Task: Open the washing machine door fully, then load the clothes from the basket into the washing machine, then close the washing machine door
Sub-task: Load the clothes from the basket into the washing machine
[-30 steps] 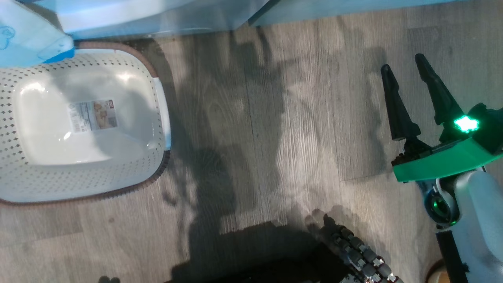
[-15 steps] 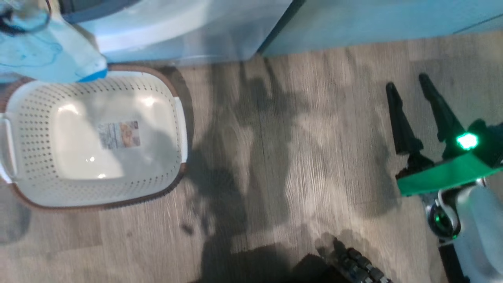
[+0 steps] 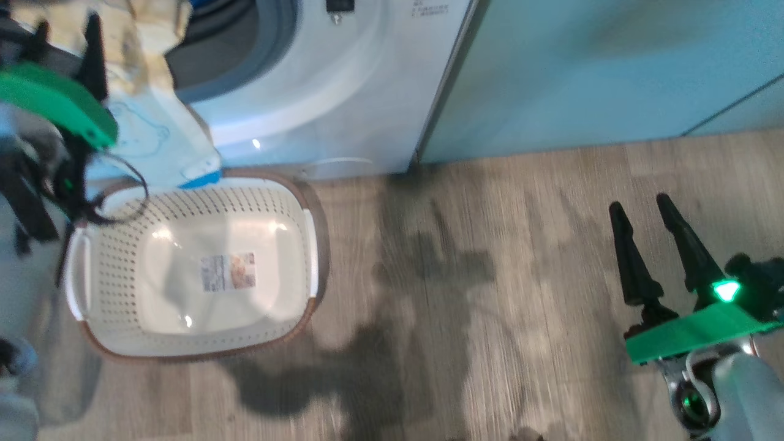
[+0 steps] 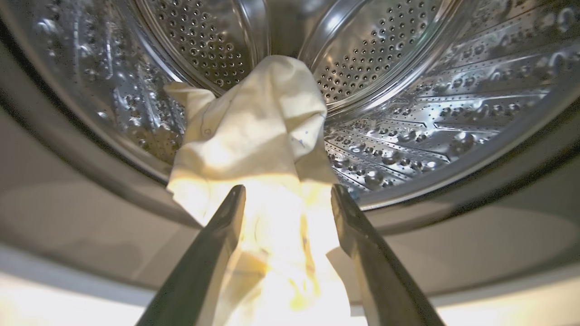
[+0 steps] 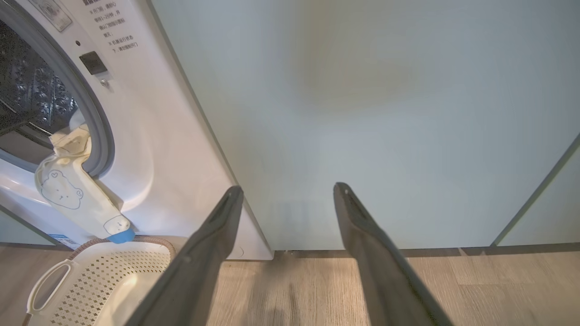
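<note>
Cream perforated plastic basket [image 3: 202,352]: empty | pale yellow garment [image 4: 253,136]: hanging over steel drum [image 4: 408,113] lip | left gripper [image 4: 286,192], right gripper [image 5: 287,188]: spread | pending: tuck, close door.

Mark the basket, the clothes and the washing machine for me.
basket [image 3: 113,278]: head view, perforated side wall.
clothes [image 4: 253,136]: left wrist view, bunched upper fold.
washing machine [image 3: 343,92]: head view, white front panel.

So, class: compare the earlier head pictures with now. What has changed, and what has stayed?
The head camera has tilted up, bringing the washer into view; the things did not shift. The left gripper now stands open, the clothes lying loose between its fingers, draped over the lip of the drum. Stayed: the cuff hangs at the rim of the empty basket; the right gripper open above the floor.
</note>
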